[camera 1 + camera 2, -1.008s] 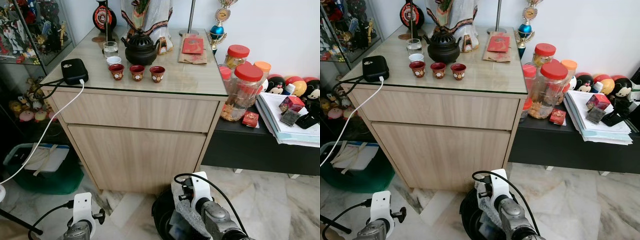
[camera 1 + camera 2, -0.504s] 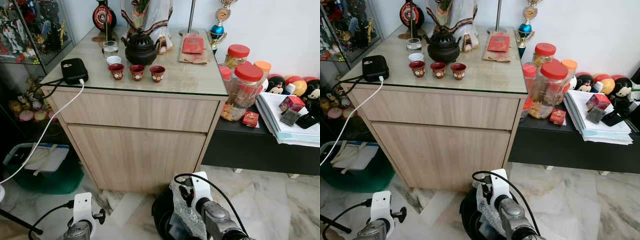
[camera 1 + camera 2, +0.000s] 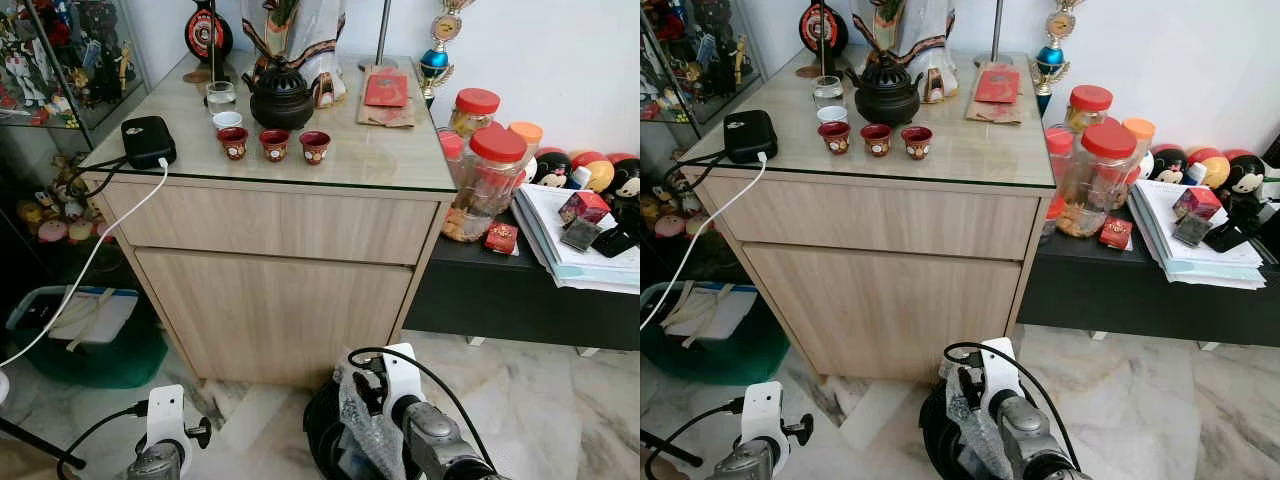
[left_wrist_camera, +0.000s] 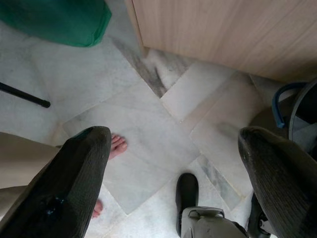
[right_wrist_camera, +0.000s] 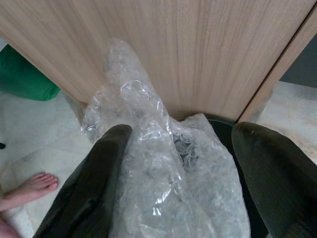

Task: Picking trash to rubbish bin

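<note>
While the right claw (image 5: 173, 198) hangs low before a wooden cabinet (image 3: 280, 290), a crumpled sheet of clear bubble wrap (image 5: 158, 168) lies between its two black fingers (image 5: 89, 188), which stand wide apart on either side of it; whether they press on the plastic cannot be told. Beneath the wrap sits the dark round rubbish bin (image 3: 322, 440), at 6 o'clock in the head view, touching the foot of the cabinet. At 7 o'clock the left claw (image 4: 173, 188) hovers released over the marble floor (image 4: 148, 124), its fingers spread and holding nothing, with a person's bare toes (image 4: 118, 145) just beside one finger. On the bench top (image 3: 390, 150), at 12 o'clock, stand a black teapot (image 3: 280, 97), three small red cups (image 3: 273, 145) and a black pouch (image 3: 148, 141) with a white cable. Red-lidded jars (image 3: 490, 180) stand at 2 o'clock on a lower black shelf (image 3: 500, 290), and a green tub (image 3: 100, 350) rests at 9 o'clock.
</note>
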{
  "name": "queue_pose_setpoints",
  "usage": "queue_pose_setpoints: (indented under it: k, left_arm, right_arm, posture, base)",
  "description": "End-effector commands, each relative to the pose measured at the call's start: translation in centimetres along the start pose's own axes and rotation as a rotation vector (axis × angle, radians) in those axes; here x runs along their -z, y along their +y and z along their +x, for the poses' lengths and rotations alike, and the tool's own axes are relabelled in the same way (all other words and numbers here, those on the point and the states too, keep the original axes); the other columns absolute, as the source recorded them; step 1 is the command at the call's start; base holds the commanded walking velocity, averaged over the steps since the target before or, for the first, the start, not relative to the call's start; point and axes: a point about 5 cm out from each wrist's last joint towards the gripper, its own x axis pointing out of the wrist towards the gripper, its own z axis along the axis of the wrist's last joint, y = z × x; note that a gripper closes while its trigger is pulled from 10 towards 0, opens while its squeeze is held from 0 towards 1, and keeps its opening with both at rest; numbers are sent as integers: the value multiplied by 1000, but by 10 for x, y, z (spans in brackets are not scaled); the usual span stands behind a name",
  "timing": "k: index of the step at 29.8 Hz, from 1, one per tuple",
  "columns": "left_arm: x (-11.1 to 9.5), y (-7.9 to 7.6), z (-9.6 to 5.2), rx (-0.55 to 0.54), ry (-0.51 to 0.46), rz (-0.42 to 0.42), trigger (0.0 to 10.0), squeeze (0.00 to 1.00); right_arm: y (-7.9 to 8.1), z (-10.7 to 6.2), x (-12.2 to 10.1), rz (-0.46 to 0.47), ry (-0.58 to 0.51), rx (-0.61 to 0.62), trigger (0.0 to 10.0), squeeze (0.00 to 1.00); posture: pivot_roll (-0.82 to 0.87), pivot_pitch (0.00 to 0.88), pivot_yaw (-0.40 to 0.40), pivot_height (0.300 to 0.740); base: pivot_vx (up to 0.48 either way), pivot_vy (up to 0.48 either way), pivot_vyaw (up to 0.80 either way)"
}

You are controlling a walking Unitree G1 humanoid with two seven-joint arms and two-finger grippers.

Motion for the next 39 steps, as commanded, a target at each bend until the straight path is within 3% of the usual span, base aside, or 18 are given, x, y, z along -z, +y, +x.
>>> queue_pose_setpoints:
  k: [1, 8, 9, 10, 18, 30, 39]
  left_arm:
    - [-1, -2, 0, 11, -4, 11, 10000, 0]
    - [-1, -2, 0, 11, -5, 13, 10000, 0]
    - [-1, -2, 0, 12, -5, 14, 10000, 0]
    - [-1, -2, 0, 12, -5, 15, 10000, 0]
    - [-2, -2, 0, 12, -5, 19, 10000, 0]
    - [-2, -2, 1, 17, -3, 23, 10000, 0]
    - [-3, -3, 1, 17, -2, 23, 10000, 0]
  right_arm:
    - [-1, 1, -4, -11, 0, 1, 10000, 1000]
    - [-2, 0, -1, -22, 15, 9, 10000, 1000]
    - [-2, 0, 0, -28, 21, 6, 10000, 153]
    - [-1, 0, 1, -36, 28, 5, 10000, 0]
    - [-4, -2, 14, -9, 127, 38, 10000, 0]
    - [-4, -1, 15, 62, 161, 38, 10000, 0]
    - [-2, -2, 21, -39, 242, 28, 10000, 0]
  posture:
    - [68, 33, -54, 740]
    - [67, 32, -53, 740]
    - [67, 32, -53, 740]
    - [67, 31, -53, 740]
    - [67, 31, -53, 740]
    - [69, 28, -51, 740]
    - [70, 29, -52, 740]
  base:
    - [0, 0, 0]
    - [0, 0, 0]
    - [0, 0, 0]
    - [0, 0, 0]
    - [0, 0, 0]
    - [0, 0, 0]
    - [0, 0, 0]
